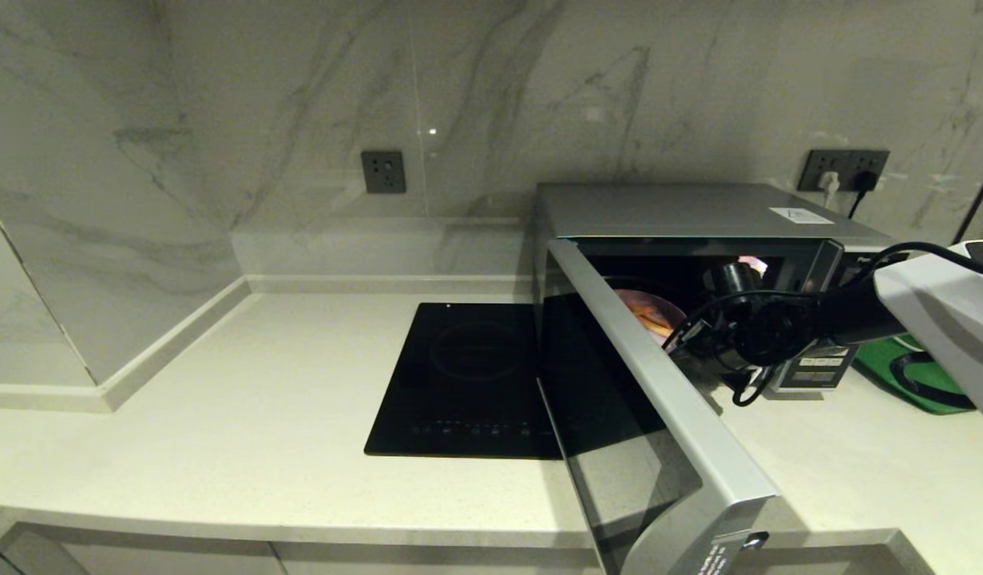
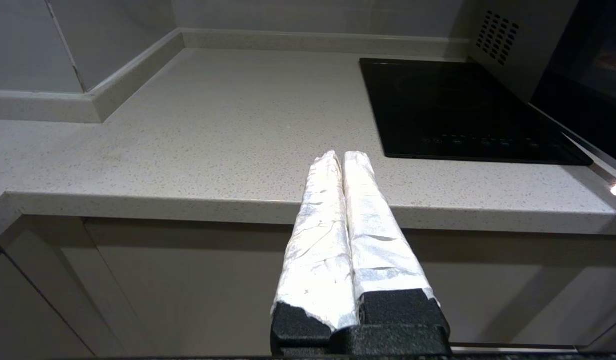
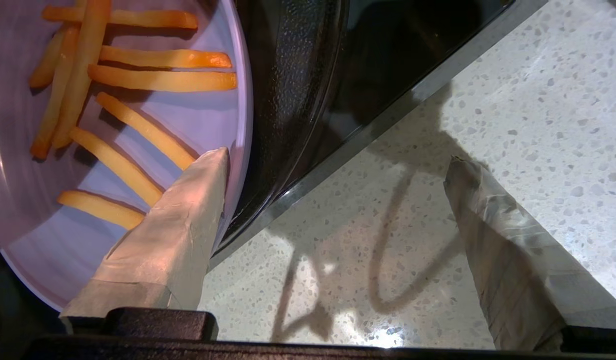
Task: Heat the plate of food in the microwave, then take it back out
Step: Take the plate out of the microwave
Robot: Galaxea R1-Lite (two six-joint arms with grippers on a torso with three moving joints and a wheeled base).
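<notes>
The silver-grey microwave stands on the counter's right side with its dark glass door swung wide open toward me. Inside, the pale lilac plate of orange fry sticks rests on the dark glass turntable. My right arm reaches to the oven's mouth. The right gripper is open wide: one taped finger lies over the plate's near rim, the other hangs over the speckled counter outside. Nothing is clamped. My left gripper is shut and empty, parked in front of the counter's front edge.
A flat black induction hob is set in the counter left of the open door; in the left wrist view the hob lies ahead to the right. A green tray sits right of the microwave. Marble walls with sockets close the back.
</notes>
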